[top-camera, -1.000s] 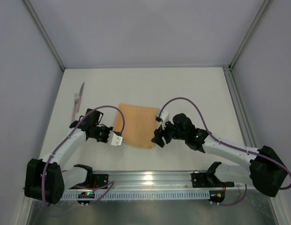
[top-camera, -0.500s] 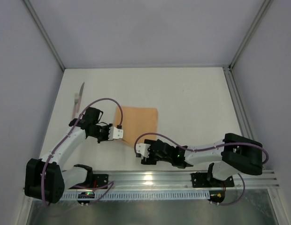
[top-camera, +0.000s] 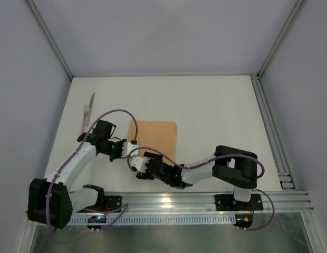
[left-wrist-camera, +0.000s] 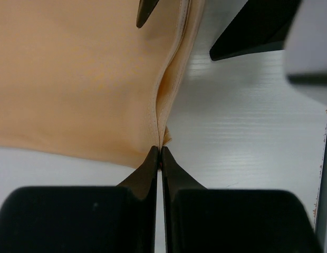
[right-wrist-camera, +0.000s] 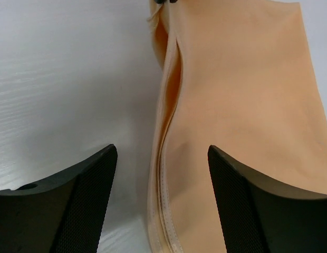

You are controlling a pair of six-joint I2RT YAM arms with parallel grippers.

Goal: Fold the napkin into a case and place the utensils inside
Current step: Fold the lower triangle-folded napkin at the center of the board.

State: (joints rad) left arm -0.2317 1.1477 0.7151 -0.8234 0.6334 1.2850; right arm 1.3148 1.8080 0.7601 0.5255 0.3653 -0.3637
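Here, the left end effector has its fingers pressed together, pinching the near left corner of the folded peach napkin. The right end effector is spread wide, straddling the same layered edge. The napkin lies left of centre on a white surface. Two utensils, pink-handled, lie well apart at far left. Pale grey walls enclose everything.
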